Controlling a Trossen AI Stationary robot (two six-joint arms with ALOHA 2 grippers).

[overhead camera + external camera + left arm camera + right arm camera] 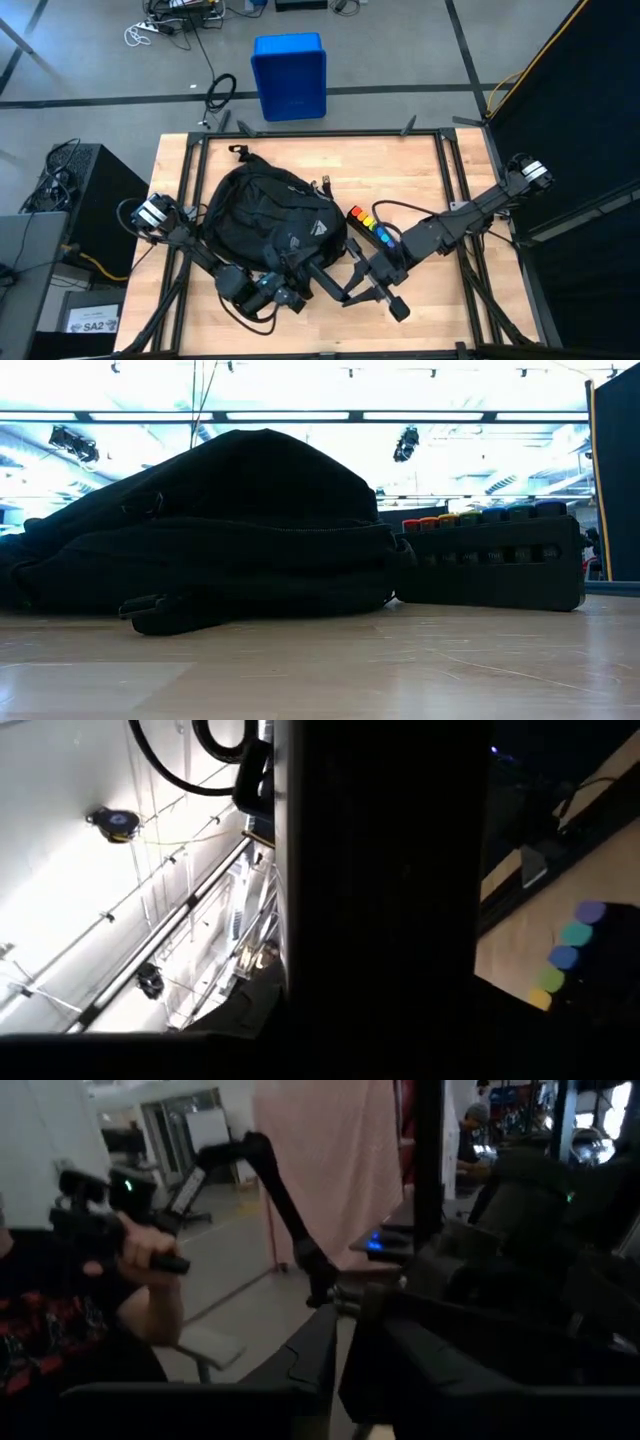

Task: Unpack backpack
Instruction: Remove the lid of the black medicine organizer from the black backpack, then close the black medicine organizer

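The tabletop (420, 170) carries the backpack (265, 215) left of centre, lying flat, probably so its zips face the arms. Right of it, nearly touching, stands a black holder of coloured-capped markers (372, 229), likely already unpacked. Both grippers meet in the air above the backpack's near edge, the left gripper (290, 296) holding a dark bar-shaped object and the right gripper (350, 298) close by it; I cannot tell whether the right's fingers are spread or pinching.

Two dark, slender jointed arms, left arm (195, 245) and right arm (465, 215), each built of black tubular links. Each shoulder end carries a pale grey and white cylindrical housing. Black cables loop beside the links. Boxy black wrist blocks.
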